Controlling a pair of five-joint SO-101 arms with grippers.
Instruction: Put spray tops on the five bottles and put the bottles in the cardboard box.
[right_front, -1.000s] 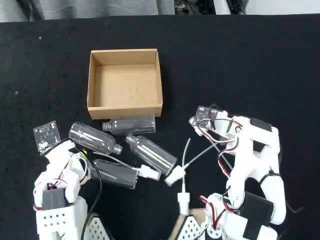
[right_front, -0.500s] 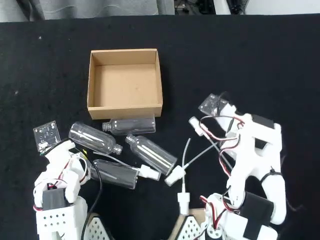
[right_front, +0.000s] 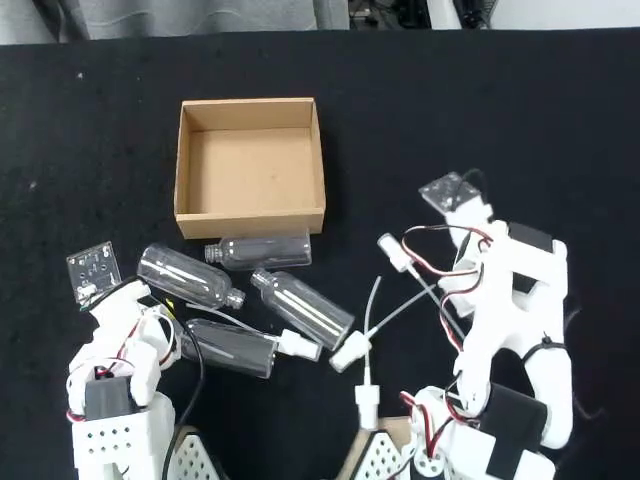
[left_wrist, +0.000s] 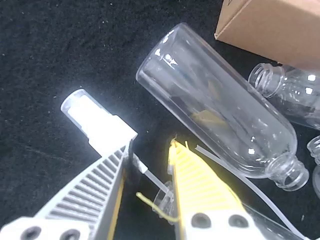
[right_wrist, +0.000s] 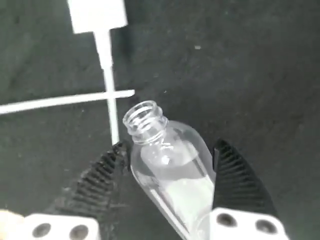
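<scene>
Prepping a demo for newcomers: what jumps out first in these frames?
The empty cardboard box sits toward the far side of the black table, with a jumble of clear bottles lying on their sides just in front of it. Loose spray tops with long dip tubes lie between the two arms. The right claw is open around a capless bottle.

Looks like a robotics lab bench to me: black cloth over the surface (right_front: 560, 120), left arm (right_front: 115, 365) and right arm (right_front: 515, 300) with bare wires (right_front: 425, 262) hanging out, grey fabric (right_front: 200, 15) behind.
</scene>
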